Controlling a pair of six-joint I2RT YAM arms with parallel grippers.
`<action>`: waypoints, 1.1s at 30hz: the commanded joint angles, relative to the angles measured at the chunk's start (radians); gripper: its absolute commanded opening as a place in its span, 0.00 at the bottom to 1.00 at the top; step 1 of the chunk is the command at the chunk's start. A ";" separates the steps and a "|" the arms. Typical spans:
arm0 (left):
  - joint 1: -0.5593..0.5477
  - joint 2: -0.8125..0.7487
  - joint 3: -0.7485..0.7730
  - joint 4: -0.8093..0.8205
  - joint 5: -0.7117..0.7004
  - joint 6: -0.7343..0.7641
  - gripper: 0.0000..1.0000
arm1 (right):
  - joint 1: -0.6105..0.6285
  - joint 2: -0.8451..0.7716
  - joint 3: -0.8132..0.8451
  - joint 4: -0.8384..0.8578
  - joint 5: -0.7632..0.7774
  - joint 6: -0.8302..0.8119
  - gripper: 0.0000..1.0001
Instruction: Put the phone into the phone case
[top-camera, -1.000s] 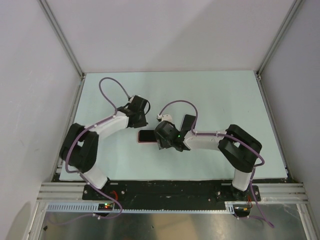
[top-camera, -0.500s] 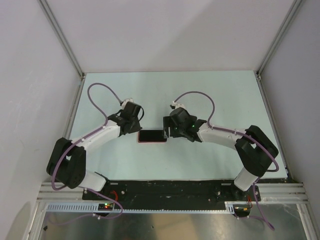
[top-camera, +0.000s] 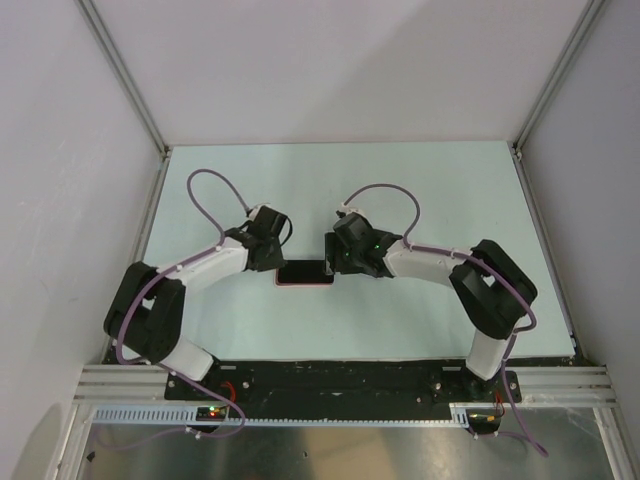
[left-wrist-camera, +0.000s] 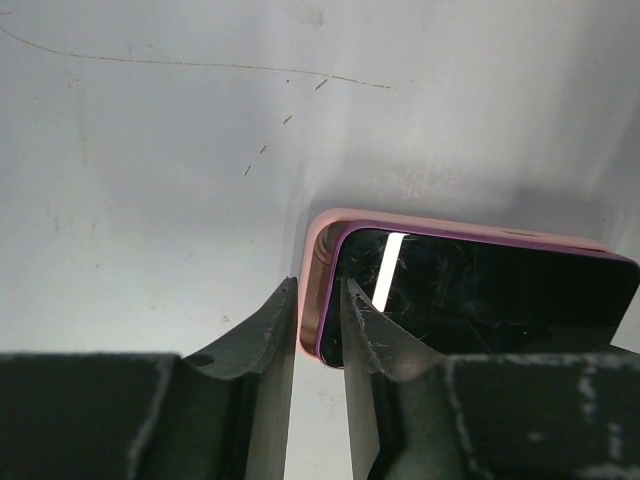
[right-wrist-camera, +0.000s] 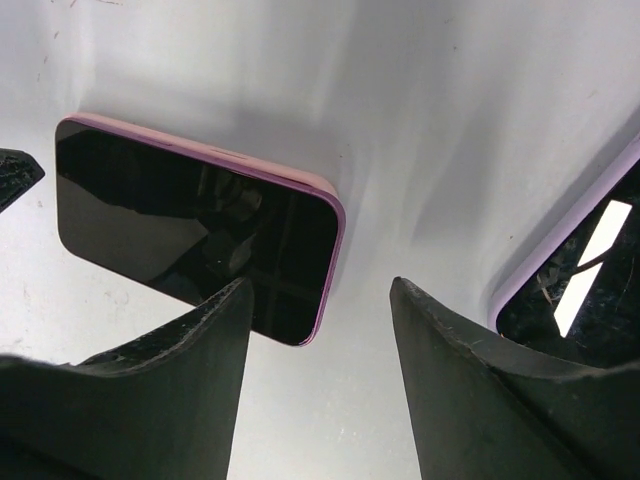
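The black phone (top-camera: 306, 271) lies face up inside the salmon-pink phone case (top-camera: 303, 284) on the table, between the two grippers. In the left wrist view, my left gripper (left-wrist-camera: 318, 287) has its fingers almost together, with the case's left rim (left-wrist-camera: 315, 260) and the phone's edge (left-wrist-camera: 470, 295) between them. My left gripper also shows in the top view (top-camera: 270, 256) at the case's left end. My right gripper (right-wrist-camera: 320, 290) is open and empty just off the case's right end, as the top view (top-camera: 338, 260) also shows. The phone (right-wrist-camera: 190, 230) and the pink rim (right-wrist-camera: 250, 168) lie ahead to its left.
A second dark glossy slab with a pale lilac edge (right-wrist-camera: 575, 275) lies on the table to the right of my right gripper. The pale table (top-camera: 420, 190) is walled on three sides, with metal posts at the back corners.
My left gripper has moved down to the case's left end. My right gripper has moved off the phone's right part to just beyond its right end. The phone and case stay put.
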 joint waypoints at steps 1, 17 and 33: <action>-0.004 0.026 0.008 0.029 0.011 0.027 0.29 | -0.003 0.023 0.044 0.003 -0.010 0.025 0.61; -0.002 0.069 -0.035 0.047 0.002 0.017 0.27 | 0.016 0.060 0.055 -0.003 -0.009 0.016 0.59; -0.004 0.062 -0.088 0.103 0.053 -0.008 0.23 | 0.058 0.082 0.104 -0.057 0.018 0.000 0.32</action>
